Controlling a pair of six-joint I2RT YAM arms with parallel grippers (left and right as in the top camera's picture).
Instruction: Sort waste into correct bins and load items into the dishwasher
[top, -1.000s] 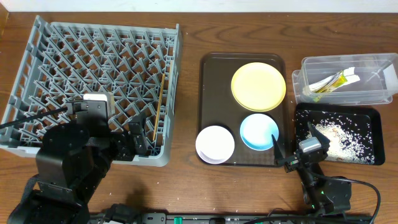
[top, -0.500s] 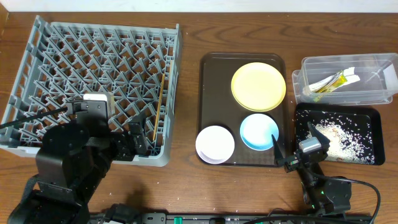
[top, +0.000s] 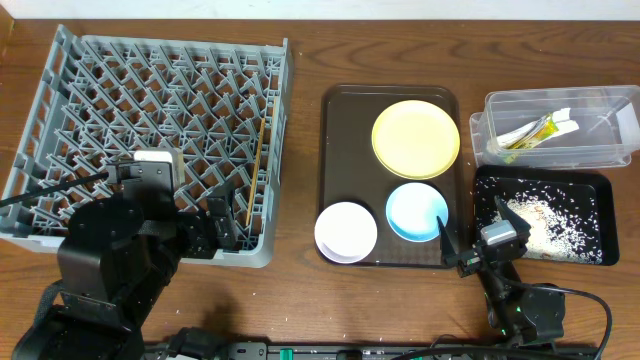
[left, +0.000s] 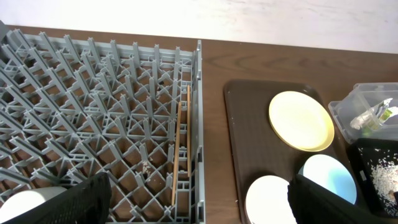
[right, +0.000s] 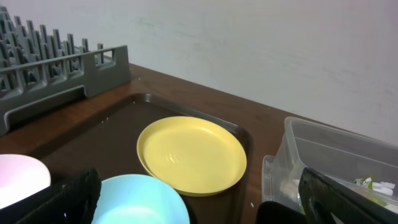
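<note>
Wooden table (top: 300, 60) same as before; left gripper (left: 198, 186), right gripper (right: 199, 180) released, empty.

A dark wooden table (top: 305, 150) meets a plain white wall (right: 249, 50).

No writing, number or brand can be read anywhere I look. The green-and-yellow wrapper (top: 540, 131) in the clear tub (top: 600, 148), by the right edge of the counter (top: 300, 60), carries print, too small to make out.
</note>
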